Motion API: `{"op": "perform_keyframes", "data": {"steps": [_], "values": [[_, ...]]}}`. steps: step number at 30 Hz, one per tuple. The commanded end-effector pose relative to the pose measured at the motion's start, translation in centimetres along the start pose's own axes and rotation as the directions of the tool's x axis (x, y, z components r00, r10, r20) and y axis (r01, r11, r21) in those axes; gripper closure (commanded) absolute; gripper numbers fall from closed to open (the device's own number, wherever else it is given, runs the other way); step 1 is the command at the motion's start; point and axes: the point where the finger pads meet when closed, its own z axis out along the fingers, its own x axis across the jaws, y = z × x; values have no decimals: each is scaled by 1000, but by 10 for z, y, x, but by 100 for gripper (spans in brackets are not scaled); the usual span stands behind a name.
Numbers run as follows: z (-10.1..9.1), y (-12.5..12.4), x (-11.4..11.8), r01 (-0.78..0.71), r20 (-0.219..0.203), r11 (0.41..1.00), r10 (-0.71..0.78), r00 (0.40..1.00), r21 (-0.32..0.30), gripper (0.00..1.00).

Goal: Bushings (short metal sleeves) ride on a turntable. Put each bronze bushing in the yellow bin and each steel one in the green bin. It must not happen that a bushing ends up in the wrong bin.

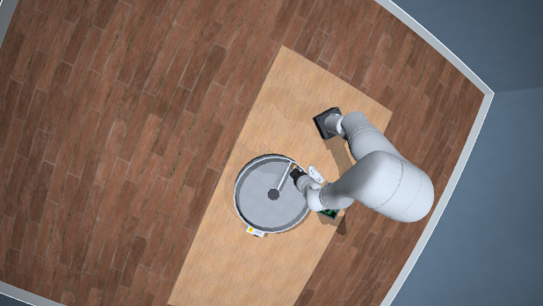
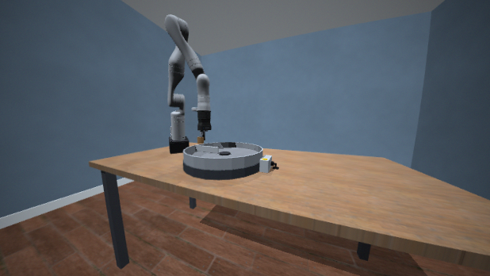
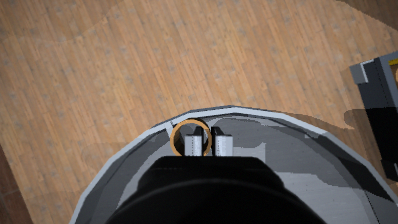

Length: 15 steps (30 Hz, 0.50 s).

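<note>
walls (image 1: pixel 518 141) (image 2: pixel 317 87): blue | floor (image 1: pixel 110 132) (image 2: pixel 158 238): red-brown planks | table (image 1: pixel 246 264) (image 2: pixel 357 182) (image 3: pixel 100 65): wooden, dark legs

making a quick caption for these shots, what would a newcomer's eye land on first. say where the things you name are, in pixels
Probably the big grey arm (image 1: pixel 387 185) (image 2: pixel 176 63), bending up and over from its black base at the table's far end. Next, the round, grey-walled turntable (image 1: pixel 259 198) (image 2: pixel 222 163) (image 3: pixel 320 155) below the jaws. Up close, the bronze bushing (image 2: pixel 200 139) (image 3: pixel 173 139) stands out, its wall pinched between the jaws above the turntable.
</note>
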Motion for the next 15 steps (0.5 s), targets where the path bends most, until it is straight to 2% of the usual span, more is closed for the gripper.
{"op": "perform_keyframes", "data": {"steps": [1, 9, 15], "values": [[-2, 2, -1, -2, 0, 1000, 2, 1000, -5, 100], [-2, 2, -1, -2, 0, 1000, 2, 1000, -5, 100], [-22, 1, 0, -2, 0, 1000, 2, 1000, -4, 100]]}}
